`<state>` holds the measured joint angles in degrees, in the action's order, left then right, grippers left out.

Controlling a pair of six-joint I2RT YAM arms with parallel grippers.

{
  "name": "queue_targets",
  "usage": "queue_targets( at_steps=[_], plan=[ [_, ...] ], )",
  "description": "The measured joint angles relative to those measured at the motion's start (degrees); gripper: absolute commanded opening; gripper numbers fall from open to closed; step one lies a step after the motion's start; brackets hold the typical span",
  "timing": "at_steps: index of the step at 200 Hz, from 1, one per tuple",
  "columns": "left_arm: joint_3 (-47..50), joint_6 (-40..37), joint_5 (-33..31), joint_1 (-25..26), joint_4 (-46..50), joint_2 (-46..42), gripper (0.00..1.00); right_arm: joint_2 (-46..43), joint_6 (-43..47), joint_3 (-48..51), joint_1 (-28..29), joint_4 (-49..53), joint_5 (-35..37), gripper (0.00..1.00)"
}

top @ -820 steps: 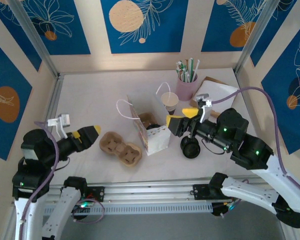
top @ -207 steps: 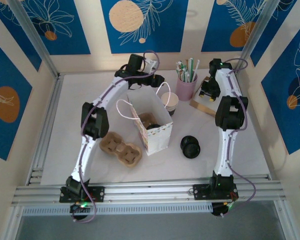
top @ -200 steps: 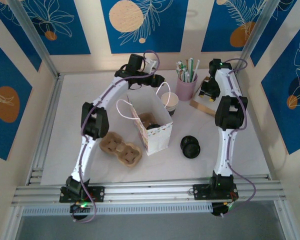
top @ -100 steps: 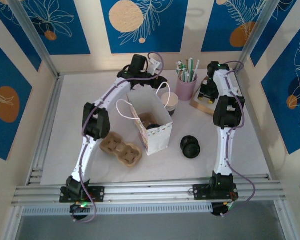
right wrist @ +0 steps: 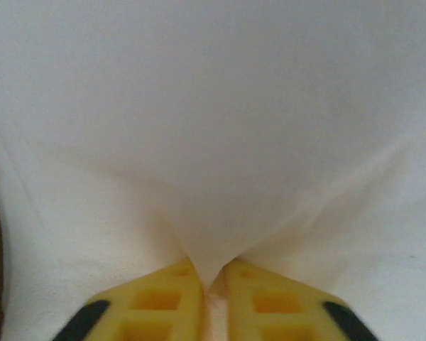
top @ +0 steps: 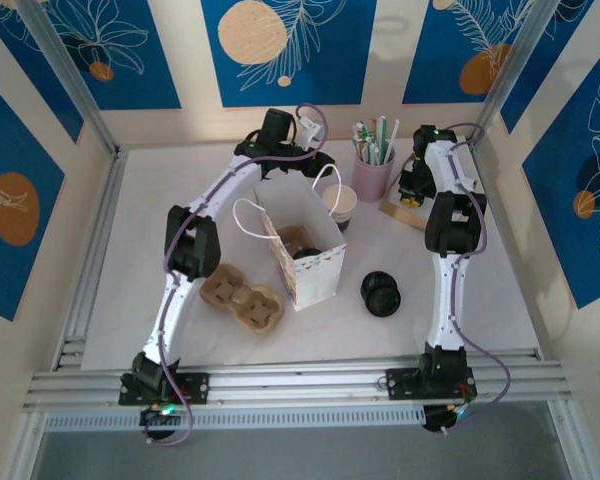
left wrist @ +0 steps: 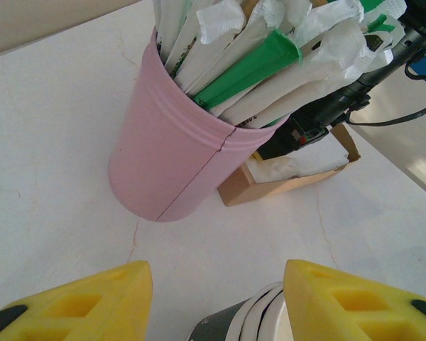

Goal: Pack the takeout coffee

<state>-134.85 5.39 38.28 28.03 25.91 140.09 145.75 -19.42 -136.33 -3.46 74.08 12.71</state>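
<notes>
Since the earliest picture both arms have stretched from the near edge to the far side of the white table (top: 170,210).

From above, the left gripper (top: 318,168) hangs just beside the stack of nested lidless paper cups (top: 339,205), and the right gripper (top: 410,192) is down on the flat brown cardboard napkin box (top: 398,210). The white paper bag with looped handles (top: 315,275) stands mid-table. A dark round shape inside it is probably the black lid of the takeout coffee cup (top: 305,254), though the view is too small to be sure. A brown moulded cup carrier (top: 242,297) lies left of the bag and loose black plastic lids (top: 381,294) lie to its right.

On the left wrist, the yellow fingers (left wrist: 71,302) stand spread, with the cup rims low between them and the pink tumbler of wrapped straws (left wrist: 170,163) beyond.

On the right wrist, the fingers (right wrist: 163,298) are pressed together, pinching a fold of white paper napkin (right wrist: 213,142).
</notes>
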Motion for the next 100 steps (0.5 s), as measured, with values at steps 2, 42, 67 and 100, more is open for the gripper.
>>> queue_targets(
  at_steps=[2,42,67,100],
  plan=[
    [-0.02,0.00,0.00,0.00,0.00,0.00,0.51,0.02,-0.28,-0.09,0.02,0.04,-0.02,0.06],
    [0.00,-0.02,0.00,0.00,0.02,0.00,0.50,0.00,-0.13,-0.52,0.02,0.09,-0.07,0.00],
    [0.00,-0.28,-0.42,0.00,0.04,-0.02,0.50,0.00,-0.13,-0.52,0.02,0.04,-0.04,0.00],
    [0.72,-1.01,-0.85,0.00,0.04,-0.83,0.50,-0.52,-0.13,-0.44,0.02,-0.59,-0.24,0.00]
  ],
)
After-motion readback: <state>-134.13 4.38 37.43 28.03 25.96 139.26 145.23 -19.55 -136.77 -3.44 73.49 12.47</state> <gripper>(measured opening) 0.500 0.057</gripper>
